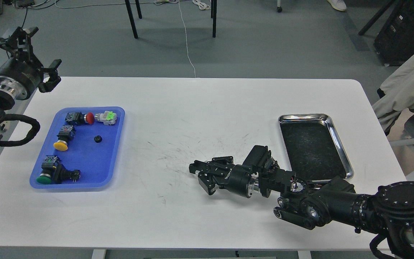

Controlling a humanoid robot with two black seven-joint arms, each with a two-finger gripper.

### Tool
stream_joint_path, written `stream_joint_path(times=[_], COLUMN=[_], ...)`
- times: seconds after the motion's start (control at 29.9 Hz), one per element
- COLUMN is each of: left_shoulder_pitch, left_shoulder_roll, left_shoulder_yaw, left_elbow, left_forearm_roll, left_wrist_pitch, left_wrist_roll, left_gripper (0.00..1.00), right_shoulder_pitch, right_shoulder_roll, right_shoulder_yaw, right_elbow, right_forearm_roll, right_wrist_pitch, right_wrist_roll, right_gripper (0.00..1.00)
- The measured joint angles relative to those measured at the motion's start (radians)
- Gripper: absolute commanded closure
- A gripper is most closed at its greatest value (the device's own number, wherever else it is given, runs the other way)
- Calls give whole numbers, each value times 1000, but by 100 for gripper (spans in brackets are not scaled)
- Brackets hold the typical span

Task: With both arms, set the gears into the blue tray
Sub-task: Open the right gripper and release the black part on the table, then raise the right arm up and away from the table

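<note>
Nearest, the right arm's black two-finger gripper [201, 176] hangs low over the middle of the white worktop [199, 108], fingers parted a little with nothing visible between them; no gear near it that I can make out. Just behind it on the right, the shiny silver metal tray with dark inside [340, 151] looks empty, apart from scuffs. Across on the left, the bright blue plastic rectangular tray [115, 144] holds one tiny black toothed gear [98, 139], lying flat in open floor, apart from the black-bodied push-button switches with the green cap [50, 174], yellow cap [62, 139] and red cap [79, 118], plus a grey and green switch block [107, 117]. Farthest, the left arm's black gripper [31, 50] is raised off the worktop's back-left corner, jaws spread wide, empty. Judgement: one gear is in the blue tray for certain. A second gear isn't visible anywhere, neither on the worktop nor in either tray, so I can't tell whether one is left or hidden.
</note>
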Motion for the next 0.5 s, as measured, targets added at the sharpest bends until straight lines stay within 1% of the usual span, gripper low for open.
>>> stream_joint_path(times=[0.03,0.1,0.23,0.5], left_shoulder_pitch=[0,0,0,0], left_shoulder_roll=[0,-1,-1,0], left_shoulder_yaw=[0,0,0,0], left_elbow=[0,0,0,0], left_forearm_roll=[0,0,0,0], left_wrist_pitch=[0,0,0,1], left_wrist_roll=[0,-1,-1,-3], left_gripper=[1,1,1,1], right_shoulder_pitch=[0,1,3,7], right_shoulder_roll=[0,0,0,0], right_shoulder_yaw=[0,0,2,24], right_elbow=[1,2,2,-5], right_forearm_roll=[0,1,4,19], right_wrist_pitch=[0,0,0,0], right_wrist_roll=[0,0,0,0], right_gripper=[56,47,46,40])
